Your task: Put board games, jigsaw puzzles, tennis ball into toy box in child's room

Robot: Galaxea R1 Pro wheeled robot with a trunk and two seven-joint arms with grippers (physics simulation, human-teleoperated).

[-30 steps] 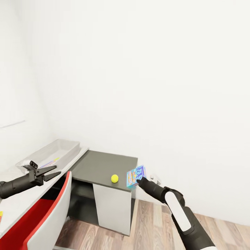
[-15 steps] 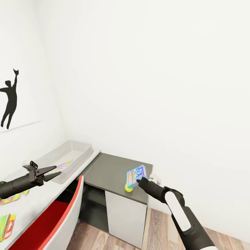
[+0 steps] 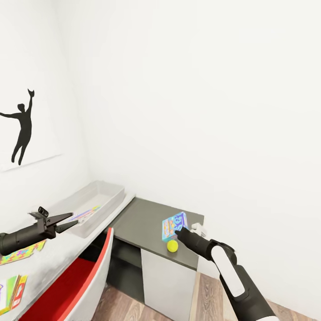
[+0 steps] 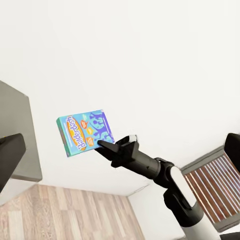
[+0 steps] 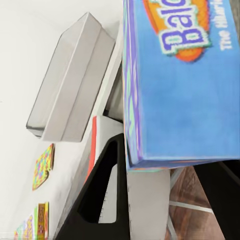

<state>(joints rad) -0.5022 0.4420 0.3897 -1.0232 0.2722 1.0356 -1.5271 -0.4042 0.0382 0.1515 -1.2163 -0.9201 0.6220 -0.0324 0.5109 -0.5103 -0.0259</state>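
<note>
Blue-teal board game (image 3: pixel 174 225) clamped upright in right gripper (image 3: pixel 178 231) fingers, held over dark cabinet (image 3: pixel 147 218), tennis ball (image 3: pixel 172 245) just below it near cabinet edge. Toy box (image 3: pixel 104 198) on pale tabletop (image 3: pixel 53 256), jigsaw puzzle (image 3: pixel 22 252) nearby. Left gripper (image 3: pixel 71 221) fingers apart, empty.

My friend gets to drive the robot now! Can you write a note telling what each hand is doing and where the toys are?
Right gripper: fingers shut on the blue board game, held up over the dark cabinet.
Left gripper: open, holding nothing, above the table.
Tennis ball: on the cabinet.
Toy box: on the table, with a colourful flat thing in it.
One jigsaw puzzle and another game box: on the table.
Left: put the blue game, ball, puzzle and box in the toy box.
</note>
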